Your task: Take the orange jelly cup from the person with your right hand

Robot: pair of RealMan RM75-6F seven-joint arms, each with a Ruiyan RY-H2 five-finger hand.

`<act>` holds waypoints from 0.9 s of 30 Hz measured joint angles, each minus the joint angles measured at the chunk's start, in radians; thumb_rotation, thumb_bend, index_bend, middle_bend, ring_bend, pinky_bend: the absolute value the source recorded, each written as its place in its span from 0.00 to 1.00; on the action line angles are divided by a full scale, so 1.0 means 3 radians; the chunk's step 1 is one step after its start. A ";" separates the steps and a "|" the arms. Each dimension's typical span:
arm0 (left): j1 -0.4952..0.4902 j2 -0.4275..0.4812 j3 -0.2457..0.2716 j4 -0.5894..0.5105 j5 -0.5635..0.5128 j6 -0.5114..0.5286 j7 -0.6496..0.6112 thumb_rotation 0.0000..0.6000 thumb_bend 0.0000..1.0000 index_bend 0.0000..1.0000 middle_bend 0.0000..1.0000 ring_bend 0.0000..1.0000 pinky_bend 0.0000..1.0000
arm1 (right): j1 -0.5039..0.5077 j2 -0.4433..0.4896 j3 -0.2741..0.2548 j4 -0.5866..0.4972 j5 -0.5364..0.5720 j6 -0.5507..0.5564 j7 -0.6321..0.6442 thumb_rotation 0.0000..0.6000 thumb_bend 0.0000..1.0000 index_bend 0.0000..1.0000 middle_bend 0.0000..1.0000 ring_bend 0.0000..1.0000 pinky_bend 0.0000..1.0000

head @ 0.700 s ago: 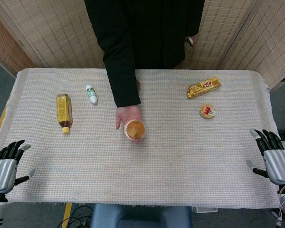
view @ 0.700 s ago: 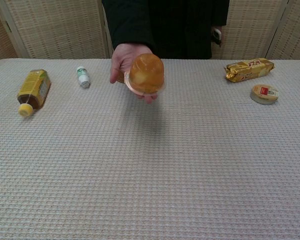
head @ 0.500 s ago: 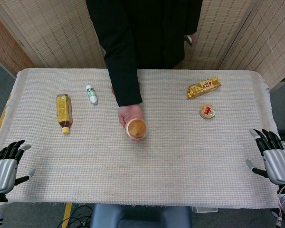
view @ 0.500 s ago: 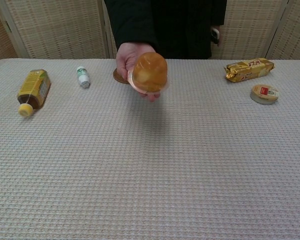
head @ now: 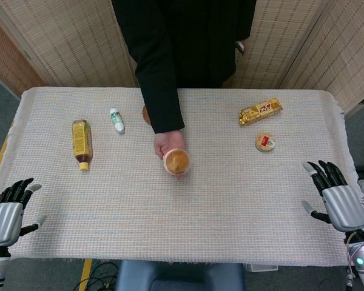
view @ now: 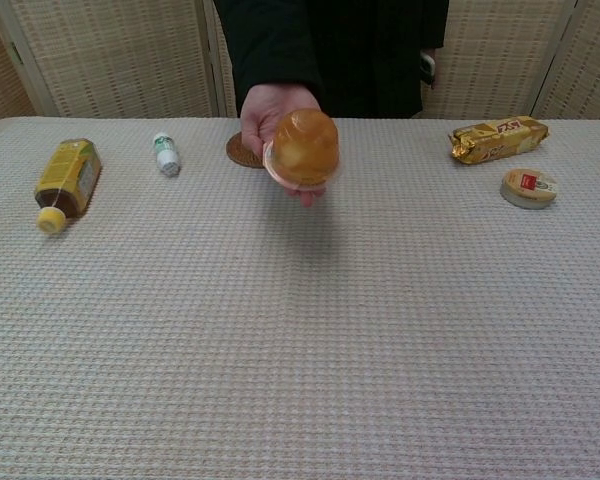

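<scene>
Head view shows the right hand (head: 337, 200) at the 4 o'clock edge of the bench (head: 230, 200), palm down, fingers (head: 318, 173) spread and pointing toward 11 o'clock, holding nothing. At 8 o'clock the left hand (head: 6, 212) sits off the bench corner, fingers likewise apart and empty. Neither hand appears in the chest view.

Just above bench centre, toward 12 o'clock, the person's hand (head: 167, 144) holds out the orange jelly cup (head: 176, 161), well apart from both robot hands; chest view shows the cup (view: 301, 148) raised off the cloth, tilted toward the camera, filled with orange jelly.

At 9 o'clock a tea bottle (head: 80, 143) lies on its side, brown liquid inside, yellow cap toward 6 o'clock. A small white bottle (head: 116, 120) lies near it at 10 o'clock. At 2 o'clock rest a gold snack packet (head: 261, 111) and a small round tub (head: 265, 142)
</scene>
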 measured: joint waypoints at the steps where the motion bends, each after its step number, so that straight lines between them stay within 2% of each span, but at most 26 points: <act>1: 0.0004 0.0003 0.0001 -0.0004 0.0005 0.0009 -0.0004 1.00 0.23 0.25 0.15 0.14 0.20 | 0.0047 0.0007 0.0009 -0.0030 -0.0031 -0.0041 -0.0023 1.00 0.28 0.00 0.10 0.00 0.03; 7: 0.0034 0.0034 0.0021 -0.0027 0.0054 0.0063 -0.0028 1.00 0.23 0.25 0.15 0.14 0.20 | 0.0437 0.0042 0.0096 -0.0289 -0.0137 -0.0508 -0.0119 1.00 0.28 0.00 0.13 0.00 0.07; 13: 0.0077 0.0100 0.0033 -0.0054 0.0082 0.0136 -0.0048 1.00 0.23 0.25 0.15 0.14 0.20 | 0.1028 -0.0029 0.0305 -0.0508 -0.0018 -0.1218 -0.0327 1.00 0.28 0.00 0.10 0.00 0.07; 17: 0.0110 0.0133 0.0042 -0.0060 0.0085 0.0167 -0.0070 1.00 0.23 0.25 0.15 0.14 0.20 | 0.1485 -0.0268 0.0484 -0.0556 0.0238 -0.1676 -0.0552 1.00 0.24 0.00 0.07 0.00 0.07; 20: 0.0130 0.0149 0.0043 -0.0061 0.0080 0.0193 -0.0088 1.00 0.23 0.25 0.15 0.14 0.20 | 0.1764 -0.0512 0.0601 -0.0522 0.0464 -0.1889 -0.0724 1.00 0.24 0.00 0.06 0.00 0.07; 27: 0.0192 0.0184 0.0049 -0.0045 0.0066 0.0255 -0.0132 1.00 0.23 0.25 0.15 0.14 0.20 | 0.2225 -0.0984 0.0747 -0.0242 0.0959 -0.2148 -0.1172 1.00 0.24 0.00 0.06 0.00 0.07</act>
